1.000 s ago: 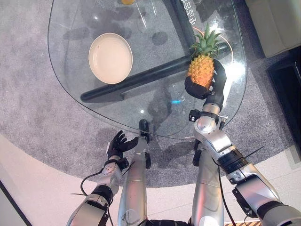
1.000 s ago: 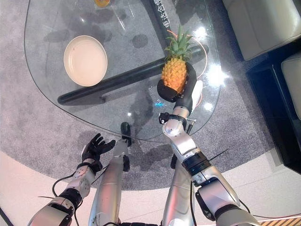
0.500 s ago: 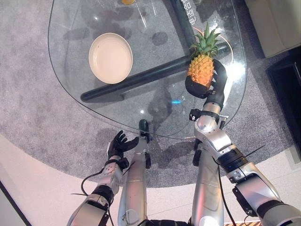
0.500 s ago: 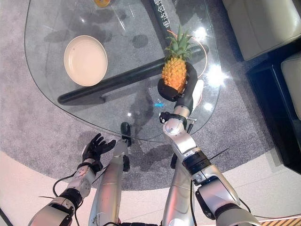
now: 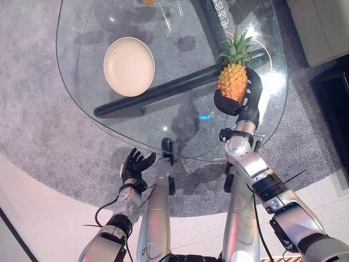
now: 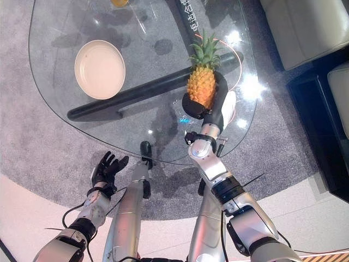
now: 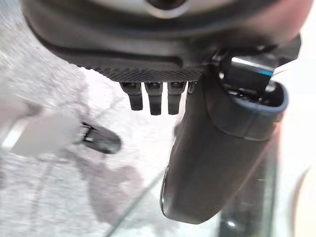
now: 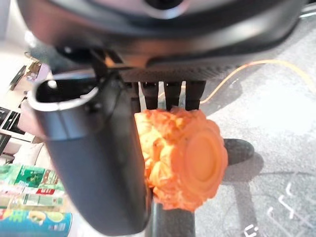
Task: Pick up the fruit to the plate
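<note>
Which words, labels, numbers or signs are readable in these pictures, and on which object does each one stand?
White characters on the dark bar under the glass table: too small to read.
Print on the coloured packages in the right wrist view: too blurred to read.
The pineapple and the plate: no text on them.

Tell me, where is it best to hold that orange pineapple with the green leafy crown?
Probably round its thick orange body, from the side, as the right hand does now. The orange pineapple is tipped on its side, and its green crown looks spiky and thin, a poor handle.
</note>
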Tool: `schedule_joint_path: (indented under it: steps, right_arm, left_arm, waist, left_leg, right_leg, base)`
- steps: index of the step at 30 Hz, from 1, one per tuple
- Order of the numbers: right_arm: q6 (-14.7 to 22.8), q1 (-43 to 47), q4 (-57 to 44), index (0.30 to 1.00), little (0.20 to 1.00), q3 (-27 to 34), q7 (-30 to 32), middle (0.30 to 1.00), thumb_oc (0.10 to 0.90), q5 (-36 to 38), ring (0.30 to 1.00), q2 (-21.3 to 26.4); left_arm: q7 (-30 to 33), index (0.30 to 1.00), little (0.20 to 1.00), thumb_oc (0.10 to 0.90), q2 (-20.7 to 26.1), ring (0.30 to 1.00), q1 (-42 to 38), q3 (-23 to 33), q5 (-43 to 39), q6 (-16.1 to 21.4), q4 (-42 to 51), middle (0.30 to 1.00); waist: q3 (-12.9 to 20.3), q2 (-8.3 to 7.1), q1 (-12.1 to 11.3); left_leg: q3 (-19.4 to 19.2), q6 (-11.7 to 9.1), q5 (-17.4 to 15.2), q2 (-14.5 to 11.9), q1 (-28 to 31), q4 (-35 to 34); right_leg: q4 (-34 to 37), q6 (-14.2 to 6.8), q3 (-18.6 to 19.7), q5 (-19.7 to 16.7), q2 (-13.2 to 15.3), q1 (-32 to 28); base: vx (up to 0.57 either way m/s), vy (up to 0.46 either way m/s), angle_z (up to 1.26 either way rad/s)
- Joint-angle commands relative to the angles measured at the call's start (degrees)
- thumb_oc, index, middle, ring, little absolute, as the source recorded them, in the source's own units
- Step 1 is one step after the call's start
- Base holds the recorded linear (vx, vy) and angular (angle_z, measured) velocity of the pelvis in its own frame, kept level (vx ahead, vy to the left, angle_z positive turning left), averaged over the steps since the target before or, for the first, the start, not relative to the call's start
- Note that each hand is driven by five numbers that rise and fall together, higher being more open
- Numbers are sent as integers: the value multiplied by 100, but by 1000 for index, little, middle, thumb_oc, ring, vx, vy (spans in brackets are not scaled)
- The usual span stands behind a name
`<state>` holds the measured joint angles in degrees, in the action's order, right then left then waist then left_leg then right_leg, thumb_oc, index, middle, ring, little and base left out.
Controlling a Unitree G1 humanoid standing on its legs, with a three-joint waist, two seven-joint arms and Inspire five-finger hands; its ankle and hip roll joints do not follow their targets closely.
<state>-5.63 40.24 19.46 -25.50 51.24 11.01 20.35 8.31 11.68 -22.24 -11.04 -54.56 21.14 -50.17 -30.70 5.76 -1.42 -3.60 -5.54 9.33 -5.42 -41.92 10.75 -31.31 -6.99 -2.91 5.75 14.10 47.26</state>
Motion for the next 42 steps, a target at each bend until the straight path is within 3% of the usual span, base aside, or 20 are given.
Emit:
schedule_joint_path:
  steps: [1, 12, 23, 30, 35, 42]
  right_arm:
    - [392, 137, -714, 300, 200, 106, -142, 300, 100, -684, 300, 161]
    - [636, 179, -1017, 300, 200, 302, -502, 300, 100, -1402, 300, 530]
    - [1020, 127, -1240, 300, 200, 454, -397, 300, 100, -2148, 300, 780]
    - [1101, 271, -1413, 300, 200, 422, -306, 300, 100, -2428, 300, 728]
    - [1159, 307, -1581, 300, 200, 419, -220, 300, 100, -2552, 300, 736]
    - [1244, 381, -1722, 300, 200, 548, -273, 300, 100, -2747, 300, 668]
  left_arm:
    - [152, 900, 900, 800, 207, 900, 80, 239, -380, 569, 126, 900]
    - [779, 900, 900, 800, 622, 900, -481, 776, -418, 1216, 996, 900]
    - [2448, 900, 900, 800, 863, 900, -878, 1290, 317, 1909, 1623, 900]
    - [3482, 900, 900, 800, 923, 900, -1126, 1413, 1317, 2256, 1866, 900]
    - [4016, 900, 900, 800, 935, 900, -1235, 1357, 2505, 2270, 2285, 900]
    - [3730, 900, 900, 800, 916, 900, -1362, 1178, 3090, 2054, 3149, 900]
  waist:
    - [91, 191, -18]
    - [91, 177, 54]
    - [91, 123, 81]
    - [91, 47, 50]
    - [91, 10, 21]
    - [91, 3, -16]
  left_leg:
    - [-31, 169, -528, 296, 122, 396]
    - [-43, 139, -564, 254, 140, 433]
    - [-38, 107, -629, 265, 120, 455]
    - [-17, 101, -644, 258, 59, 468]
    - [3, 100, -660, 245, 27, 469]
    - [13, 113, -633, 249, 10, 426]
  right_leg:
    - [787, 132, -391, -543, -150, -216]
    - [700, 157, -351, -448, -143, -216]
    - [727, 171, -377, -359, -127, -267]
    - [776, 171, -408, -360, -148, -278]
    - [793, 160, -423, -370, -157, -280]
    - [872, 137, -449, -447, -155, -295]
  base:
    - [0, 0, 0]
    - [-1, -6, 0]
    - [0, 0, 0]
    - [-3, -19, 0]
    - [4, -13, 1]
    - [0, -4, 1]
